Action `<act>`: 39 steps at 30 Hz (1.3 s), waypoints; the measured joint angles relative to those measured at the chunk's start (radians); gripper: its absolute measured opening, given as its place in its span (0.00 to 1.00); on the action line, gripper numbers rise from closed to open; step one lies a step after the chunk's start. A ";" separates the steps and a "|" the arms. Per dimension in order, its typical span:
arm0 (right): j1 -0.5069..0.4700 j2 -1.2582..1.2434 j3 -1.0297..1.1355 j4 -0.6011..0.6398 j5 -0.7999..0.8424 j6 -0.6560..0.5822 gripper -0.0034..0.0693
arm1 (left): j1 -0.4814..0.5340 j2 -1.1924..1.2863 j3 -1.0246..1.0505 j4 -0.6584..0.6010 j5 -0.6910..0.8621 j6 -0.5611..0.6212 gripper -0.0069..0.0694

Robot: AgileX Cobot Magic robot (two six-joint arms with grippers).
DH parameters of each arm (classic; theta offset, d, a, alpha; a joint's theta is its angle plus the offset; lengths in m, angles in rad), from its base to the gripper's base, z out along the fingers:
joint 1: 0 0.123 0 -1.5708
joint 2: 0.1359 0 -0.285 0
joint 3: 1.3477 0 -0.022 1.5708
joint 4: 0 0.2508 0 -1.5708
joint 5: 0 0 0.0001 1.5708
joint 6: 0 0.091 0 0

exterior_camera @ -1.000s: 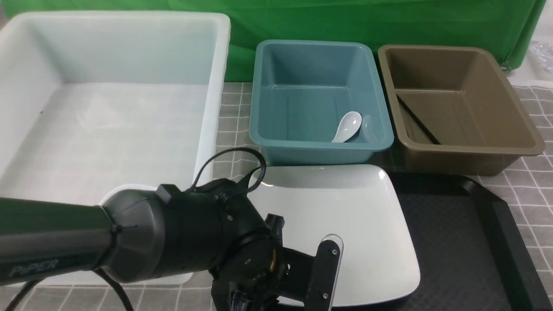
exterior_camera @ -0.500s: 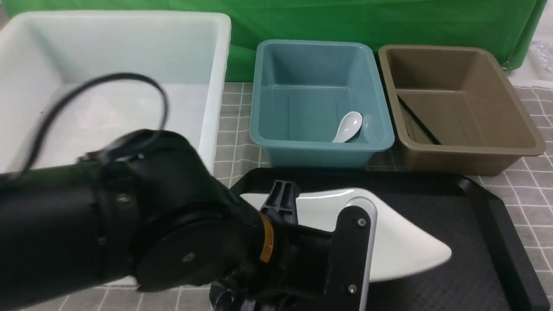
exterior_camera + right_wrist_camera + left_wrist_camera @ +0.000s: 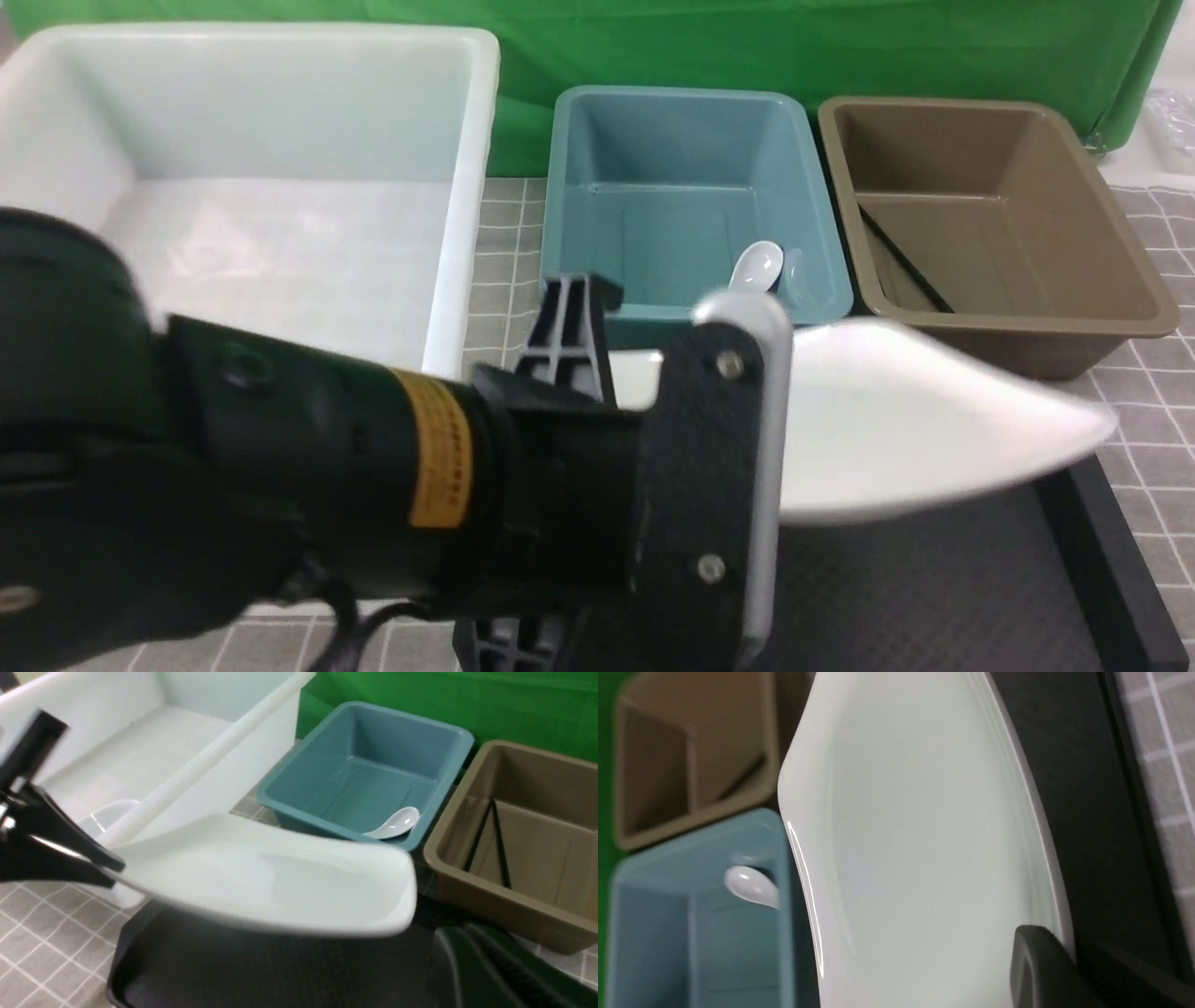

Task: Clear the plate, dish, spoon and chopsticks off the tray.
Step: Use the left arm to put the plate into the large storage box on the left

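Left tool [image 3: 738, 392]: closed on the near-left rim of the plate [image 3: 915, 420], one finger [image 3: 1041, 961] pressed on the upper face. The plate was held in the air above the tray [image 3: 934, 597], tilted, its far edge overlapping the front of the teal bin [image 3: 672, 98] in the front view. The tray lay on the grey checked worktop [image 3: 504, 280].

Right tool [image 3: 476, 966]: closed, with nothing seen in it; only a dark green-black edge showed in its own wrist view.

Spoon [image 3: 754, 263]: lying in the teal bin, near the front right corner. Chopsticks [image 3: 901, 266]: in the brown bin [image 3: 1027, 322], leaning along its left wall. Small white dish [image 3: 105, 814]: in the white bin [image 3: 280, 187], near the front wall.

Markings: a yellow band [image 3: 439, 448] circled the left arm; its print was too blurred to read.
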 joint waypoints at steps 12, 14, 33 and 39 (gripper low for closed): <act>0.000 0.104 -0.002 -0.002 -0.094 0.065 0.08 | 0.100 -0.035 -0.134 0.363 0.069 -0.394 0.13; 0.000 0.139 -0.011 0.005 -0.131 0.049 0.08 | 0.203 -0.021 -0.142 0.387 0.074 -0.420 0.13; 0.000 0.252 -0.038 0.070 -0.166 -0.083 0.08 | 0.815 0.435 -0.146 0.349 0.030 -0.534 0.13; 0.000 0.252 -0.038 0.077 -0.133 -0.083 0.08 | 0.828 0.514 -0.147 0.371 0.003 -0.600 0.13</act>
